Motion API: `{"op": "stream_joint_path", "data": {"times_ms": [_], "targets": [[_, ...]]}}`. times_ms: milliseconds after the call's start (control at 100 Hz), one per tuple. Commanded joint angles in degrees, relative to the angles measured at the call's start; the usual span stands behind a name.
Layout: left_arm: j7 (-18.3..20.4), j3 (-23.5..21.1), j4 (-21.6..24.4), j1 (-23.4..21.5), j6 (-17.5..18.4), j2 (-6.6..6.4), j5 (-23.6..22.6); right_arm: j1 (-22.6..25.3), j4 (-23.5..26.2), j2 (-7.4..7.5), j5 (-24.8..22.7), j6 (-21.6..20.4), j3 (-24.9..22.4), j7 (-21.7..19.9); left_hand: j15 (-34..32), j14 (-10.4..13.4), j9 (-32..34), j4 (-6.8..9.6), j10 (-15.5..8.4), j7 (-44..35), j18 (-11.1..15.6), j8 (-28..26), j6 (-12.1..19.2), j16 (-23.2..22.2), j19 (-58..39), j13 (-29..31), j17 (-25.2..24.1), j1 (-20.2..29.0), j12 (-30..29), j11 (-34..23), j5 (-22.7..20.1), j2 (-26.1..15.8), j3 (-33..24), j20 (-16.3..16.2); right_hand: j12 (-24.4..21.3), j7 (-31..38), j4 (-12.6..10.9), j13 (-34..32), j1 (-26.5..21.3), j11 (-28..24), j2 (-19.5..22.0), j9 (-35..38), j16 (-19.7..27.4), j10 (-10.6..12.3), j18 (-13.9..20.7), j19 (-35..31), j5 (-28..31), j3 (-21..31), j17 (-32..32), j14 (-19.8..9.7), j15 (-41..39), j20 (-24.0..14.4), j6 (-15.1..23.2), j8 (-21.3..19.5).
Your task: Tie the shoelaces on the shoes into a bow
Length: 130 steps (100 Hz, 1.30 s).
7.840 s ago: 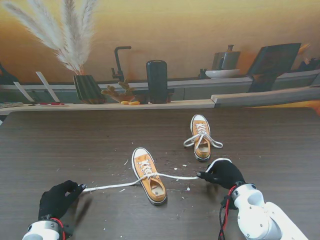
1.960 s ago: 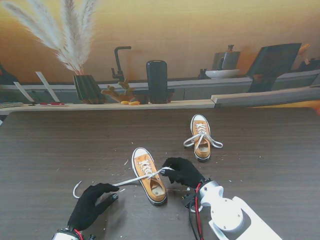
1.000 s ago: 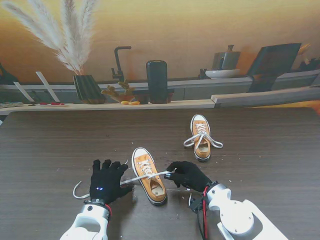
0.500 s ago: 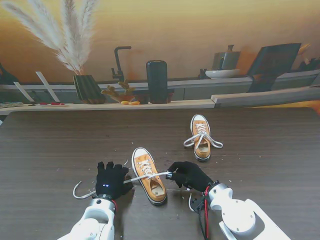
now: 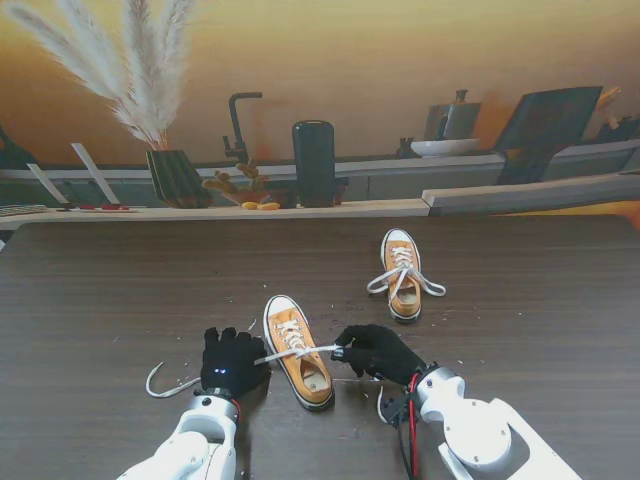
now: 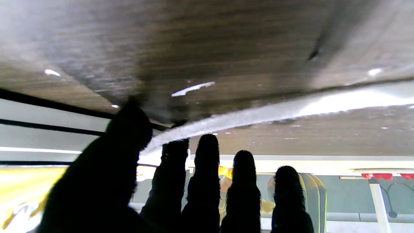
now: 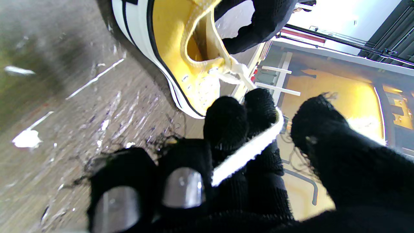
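On the dark, wood-grained table [image 5: 110, 290] the near shoe [image 5: 297, 350], a yellow canvas sneaker with a white rubber toe cap and sole, sits between the two black knitted hands. Its flat white lace [image 5: 310, 351] stretches out to both sides from the eyelets.

The right hand [image 5: 375, 350] is just right of the shoe and grasps one end of the lace: in its wrist view the woven white strip [image 7: 247, 150] lies clamped between fuzzy black fingers [image 7: 226, 126], running toward the knot at the shoe's tongue, with the yellow canvas and striped white sole [image 7: 155, 51] close behind. Two fingertips [image 7: 182, 187] nearer the camera show smooth grey pads.

The left hand [image 5: 230, 362] lies flat on the table just left of the shoe, fingers stretched out and apart, palm down. The lace's other end passes under or by it and trails off left in a loose curve [image 5: 160, 385] on the table. From its wrist camera the lace [image 6: 258, 113] is a blurred pale band running past the tips of the thumb and forefinger [image 6: 171, 152]; I cannot tell whether it is pinched or only pressed there.

Farther off to the right stands the second shoe [image 5: 403, 273], same yellow canvas, its laces tied in a bow with a loop to each side. Small white flecks [image 5: 372, 332] litter the table around the near shoe.
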<state>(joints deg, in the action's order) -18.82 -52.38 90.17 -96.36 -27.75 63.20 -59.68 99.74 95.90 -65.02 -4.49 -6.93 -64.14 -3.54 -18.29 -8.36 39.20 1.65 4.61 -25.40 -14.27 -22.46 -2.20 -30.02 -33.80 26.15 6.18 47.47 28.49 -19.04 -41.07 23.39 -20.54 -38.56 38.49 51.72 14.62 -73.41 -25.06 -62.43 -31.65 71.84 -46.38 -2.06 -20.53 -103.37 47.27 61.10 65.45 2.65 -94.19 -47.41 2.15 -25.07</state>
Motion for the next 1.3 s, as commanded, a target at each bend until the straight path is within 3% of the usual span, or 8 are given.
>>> {"op": "stream_joint_path", "data": {"times_ms": [0,210,340,450,590,910,1090,1290], "targets": [[-0.07,0.22,-0.99,0.03,1.08,0.57,0.71,0.18,0.08,0.27,0.0,0.05,0.07,-0.97,-1.39,-0.16,1.11,0.44,-0.99,-2.3,1.39,-0.33,3.09,-1.04,-2.11,1.73,-1.07,5.22,1.84,-1.41,-1.94,-0.92,3.87,1.49,1.21,1.22,-0.18,-1.84,-1.81,-0.58,0.01,1.64,-0.58,-0.5,1.41,-11.55,-0.17,-1.92,2.04,-2.69,-3.3,-0.71,1.56,1.29],[0.83,-0.42,-0.67,-0.83,4.04,0.43,2.13,0.11,0.07,0.36,0.31,-0.04,0.2,-1.42,-3.27,-0.06,2.52,-0.13,0.12,-6.77,2.76,1.41,2.9,-1.65,-3.82,1.72,-1.99,10.51,2.8,-3.11,-4.86,-9.89,9.8,3.09,1.28,2.14,-0.02,-1.82,-2.99,-0.59,0.41,2.13,-0.66,-0.62,0.97,-11.42,0.25,-2.14,1.95,-2.39,-3.44,-0.71,1.73,1.67],[-0.55,-1.58,-1.36,-1.41,8.22,0.89,5.26,0.15,0.15,0.41,0.56,-0.3,0.42,-1.65,-4.3,-0.2,2.7,-0.82,0.97,-22.63,3.4,-12.21,3.13,-1.74,-2.53,1.66,-2.58,11.68,4.66,-5.65,-2.13,-13.38,12.26,5.02,1.33,2.76,0.03,-1.79,-3.42,-0.5,0.79,2.39,-0.68,-0.96,0.41,-11.3,0.69,-2.52,1.91,-1.94,-3.46,-0.8,1.83,2.09],[-5.94,-3.81,-2.94,-2.59,15.61,2.55,12.22,0.45,0.56,0.4,0.75,-0.31,0.32,-1.62,-4.14,-3.27,4.63,2.39,4.01,-37.36,2.36,-24.54,-1.3,0.18,1.67,3.69,-1.6,5.42,4.7,-6.66,2.2,-11.07,3.89,10.71,1.37,2.95,0.0,-1.81,-3.68,-0.49,0.95,2.79,-0.79,-1.14,0.16,-11.44,1.11,-2.65,1.94,-1.78,-3.71,-0.94,1.6,2.36],[-9.83,-6.4,-2.79,-4.58,21.3,4.89,21.3,0.7,1.23,0.39,0.52,-0.54,0.5,-1.28,-4.22,-9.01,13.85,6.44,7.79,-43.99,-3.75,-27.91,-6.04,4.88,1.91,17.63,6.16,-2.53,3.34,-7.94,-1.86,-5.37,-8.84,19.92,1.62,3.42,0.04,-1.81,-4.55,-0.93,0.34,3.52,-1.14,-0.98,0.32,-12.04,1.29,-2.6,2.03,-2.14,-4.42,-1.3,1.48,2.6],[-10.76,-9.52,0.33,-7.5,26.85,6.69,31.14,0.64,2.36,0.26,1.63,-0.06,0.82,-1.2,-10.9,-9.67,19.83,8.18,7.89,-45.88,-9.61,-31.69,-8.09,3.21,-10.66,26.45,16.92,-5.34,6.3,-12.69,-5.01,-5.71,-10.39,17.04,2.46,4.53,0.29,-1.8,-6.4,-2.48,-3.45,5.21,-2.2,0.15,1.68,-13.63,1.92,-0.22,2.25,-3.04,-6.13,-2.06,0.5,3.59],[-9.73,-10.99,3.41,-9.21,25.08,6.41,30.89,1.07,3.45,0.24,1.88,0.16,0.48,-1.03,-24.85,-8.66,19.84,10.83,5.89,-47.29,-13.36,-34.51,-6.05,-2.14,-31.61,33.4,29.33,-7.0,13.98,-22.29,-4.01,-9.61,-5.67,11.93,2.88,4.8,0.78,-1.81,-6.68,-3.07,-4.37,5.58,-2.61,0.65,2.33,-14.33,1.99,0.47,2.34,-3.58,-6.66,-2.3,0.06,3.88],[-9.63,-13.07,5.41,-10.55,25.3,6.12,29.71,1.82,4.91,0.34,2.13,0.07,-0.46,-1.26,-27.91,-8.79,18.95,11.48,5.94,-47.3,-13.09,-35.03,-6.87,-4.01,-35.44,32.1,31.69,-5.9,15.47,-23.17,-3.93,-10.5,-3.25,12.28,2.97,4.73,0.65,-1.82,-6.17,-3.03,-4.89,5.34,-2.67,0.63,2.26,-14.44,1.71,0.83,2.33,-3.42,-6.67,-2.32,-0.34,4.03]]}}
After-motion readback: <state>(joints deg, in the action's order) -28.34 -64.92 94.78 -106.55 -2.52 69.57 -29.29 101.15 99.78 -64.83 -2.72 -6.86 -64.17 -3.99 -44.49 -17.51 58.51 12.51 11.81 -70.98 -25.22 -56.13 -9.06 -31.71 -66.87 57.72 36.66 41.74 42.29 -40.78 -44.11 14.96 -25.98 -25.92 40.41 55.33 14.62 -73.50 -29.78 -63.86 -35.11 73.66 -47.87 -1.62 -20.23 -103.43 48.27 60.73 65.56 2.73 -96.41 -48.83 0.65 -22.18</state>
